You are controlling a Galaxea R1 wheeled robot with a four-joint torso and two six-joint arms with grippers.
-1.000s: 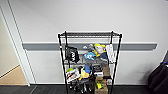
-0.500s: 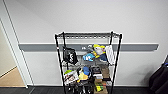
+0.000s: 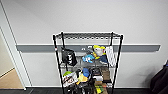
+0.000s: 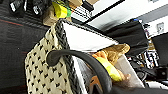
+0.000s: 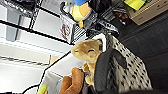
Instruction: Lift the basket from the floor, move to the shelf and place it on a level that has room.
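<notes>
- At the left of the head view a doorway opens onto light tan wood flooring [image 3: 10, 81]; a pale wall with a grey rail [image 3: 37, 48] runs behind everything.
- In the middle stands the shelf [image 3: 87, 62], a black wire rack on the dark carpet [image 3: 42, 90]. Its top level [image 3: 87, 35] looks bare between the post tips, while the lower tiers are crowded with a black bag [image 3: 68, 57], plush toys [image 3: 98, 51] and boxes.
- At the right edge sits a dark bulky shape [image 3: 160, 80], too unclear to name.
- The basket [image 4: 47, 75], cream weave with a dark rim, appears large in both wrist views, with a tan plush toy [image 5: 87, 52] inside and carpet behind it; it seems lifted and carried low in front of the rack.
- Left gripper: a dark loop handle [image 4: 80, 62] arches close to the camera, but I cannot tell whether the claw is apart or clamped. Right gripper: likewise cannot tell.
- Judged step: carrying the basket up to the shelf. Next it would need raising above the post tips and setting down squarely inside them.
- Open room lies on the top level; its front rail and posts are the edges to clear.
</notes>
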